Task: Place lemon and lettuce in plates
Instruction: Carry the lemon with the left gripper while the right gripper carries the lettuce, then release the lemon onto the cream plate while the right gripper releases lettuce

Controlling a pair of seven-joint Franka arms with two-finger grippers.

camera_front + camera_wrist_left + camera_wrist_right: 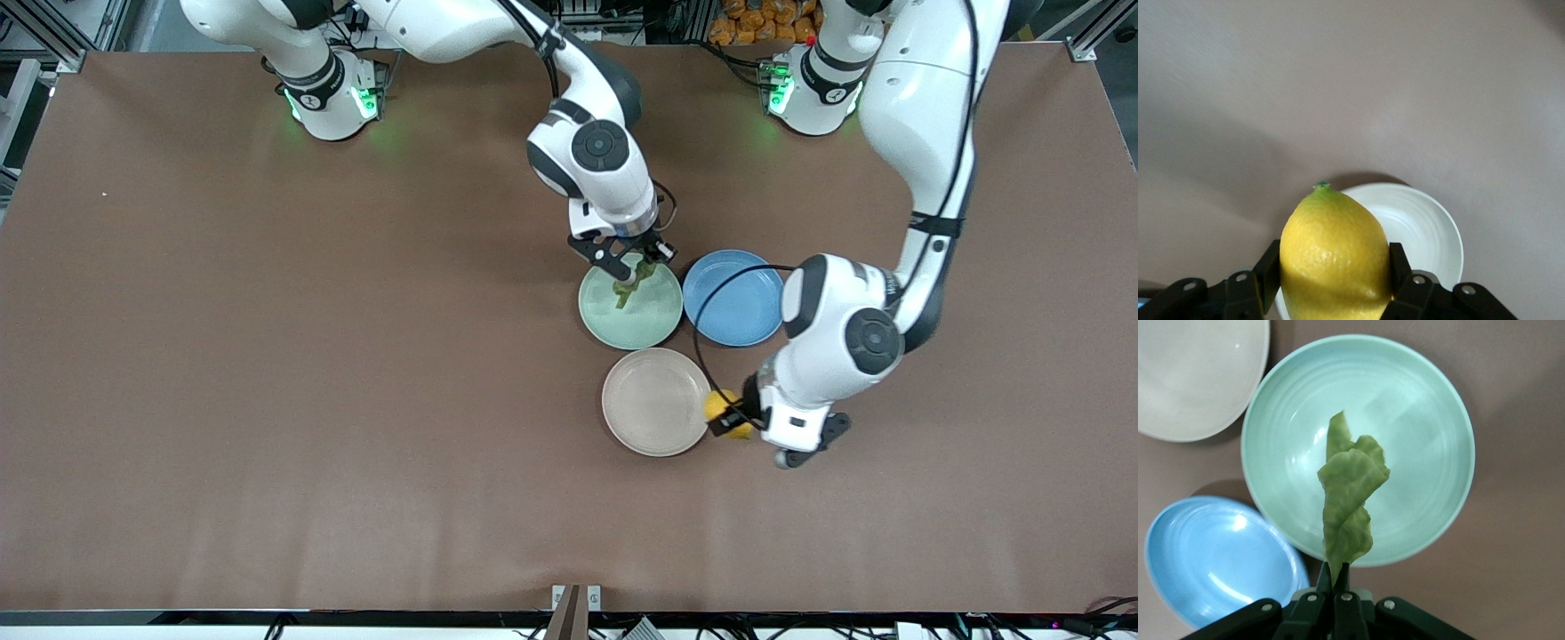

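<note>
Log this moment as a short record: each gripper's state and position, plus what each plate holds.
left gripper: shut on the small oval yellow lemon, beside the off-white beige round plate
right gripper: shut on the crinkled green lettuce leaf, over the pale mint green round plate
mint plate: nothing lying in it
beige plate: empty
blue round plate: empty

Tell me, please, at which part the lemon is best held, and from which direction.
Grip the lemon across its wide middle, as the left gripper does now, fingers on both rounded sides. Come from the blunt end: the pointed tip tapers and would slip.
</note>
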